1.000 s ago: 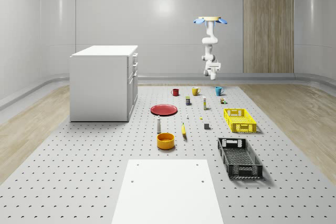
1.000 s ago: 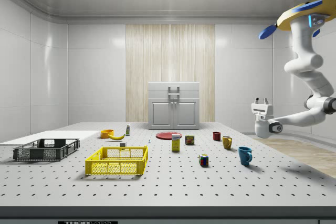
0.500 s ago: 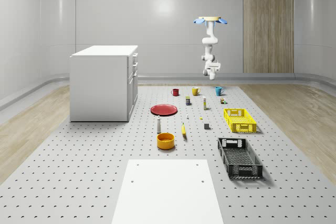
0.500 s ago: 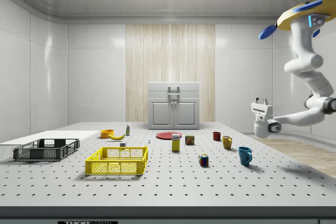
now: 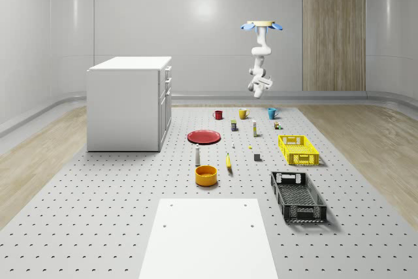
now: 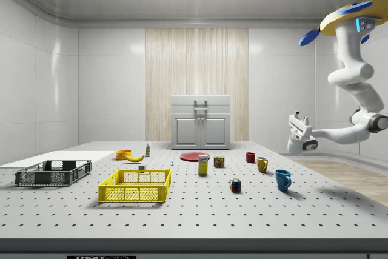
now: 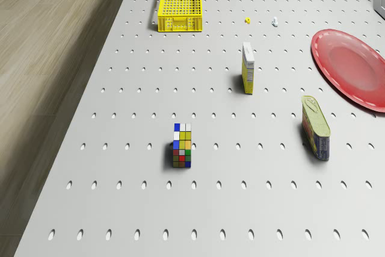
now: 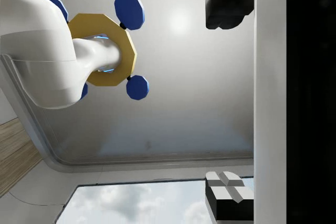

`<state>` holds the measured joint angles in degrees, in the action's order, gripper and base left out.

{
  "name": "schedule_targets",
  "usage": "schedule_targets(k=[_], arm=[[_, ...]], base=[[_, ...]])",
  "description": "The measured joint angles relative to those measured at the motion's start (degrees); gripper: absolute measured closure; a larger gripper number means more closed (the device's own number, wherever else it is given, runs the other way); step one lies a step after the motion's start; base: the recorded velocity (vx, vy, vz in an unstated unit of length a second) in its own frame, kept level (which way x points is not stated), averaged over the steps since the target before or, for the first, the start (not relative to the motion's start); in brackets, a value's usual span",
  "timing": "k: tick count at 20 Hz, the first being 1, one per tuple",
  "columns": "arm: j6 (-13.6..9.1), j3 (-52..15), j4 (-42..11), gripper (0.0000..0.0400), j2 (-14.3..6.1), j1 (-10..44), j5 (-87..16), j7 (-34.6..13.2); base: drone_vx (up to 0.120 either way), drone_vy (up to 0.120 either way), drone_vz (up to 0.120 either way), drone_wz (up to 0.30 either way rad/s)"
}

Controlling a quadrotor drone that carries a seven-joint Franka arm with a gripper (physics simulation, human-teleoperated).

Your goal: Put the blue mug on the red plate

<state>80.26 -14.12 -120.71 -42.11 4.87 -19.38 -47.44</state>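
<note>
Blue mug (image 6: 282,179) sits upright on the perforated table (image 6: 242,216) at the side view's right, near the yellow mug (image 6: 262,164) and well apart from the red plate (image 6: 194,156); it looks rigid, light and glazed-slick, so a pinch across the rim wall beside the handle seems the safest hold. Drone (image 6: 351,18) hovers high above the table's far-right end. Its gripper (image 6: 297,127) hangs in the air above the mug, tilted upward, fingers (image 8: 229,194) spread wide and holding nothing.

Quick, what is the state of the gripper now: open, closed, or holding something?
Gripper: open and empty, pointing upward, in the air above the blue mug; the drone hovers high over the table's far end.
</note>
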Motion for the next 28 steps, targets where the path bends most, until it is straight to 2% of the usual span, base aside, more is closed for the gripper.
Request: schedule_targets(k=[4,6,9,12,15,18,21,24,28], arm=[[0.8,-11.2,-5.9,0.0,-1.4,3.9,-16.7,-2.9],[1.4,-18.3,-11.5,0.0,-2.6,6.8,-28.1,-5.4],[1.4,-29.3,-22.5,0.0,-5.0,12.8,-47.5,-11.2],[-0.8,-38.5,-32.8,0.0,-7.5,21.0,-65.8,-18.8],[-4.7,-45.4,-39.5,0.0,-9.8,30.3,-79.2,-26.1],[-8.6,-50.0,-42.8,0.0,-11.9,38.5,-87.1,-31.8],[-11.3,-53.0,-44.2,0.0,-13.8,44.5,-91.2,-35.7],[-12.8,-54.9,-44.9,0.0,-15.4,48.5,-93.2,-38.3],[-13.5,-56.5,-45.2,0.0,-17.1,51.7,-94.2,-40.5]], base=[[0.0,0.0,-0.11,0.0],[0.0,0.0,-0.12,0.0],[0.0,0.0,-0.12,0.0],[0.0,0.0,-0.12,0.0],[0.0,0.0,-0.12,0.0],[0.093,0.0,-0.12,0.0],[0.12,0.0,-0.12,0.0],[0.12,0.0,-0.12,0.0],[0.12,0.0,-0.12,0.0]])
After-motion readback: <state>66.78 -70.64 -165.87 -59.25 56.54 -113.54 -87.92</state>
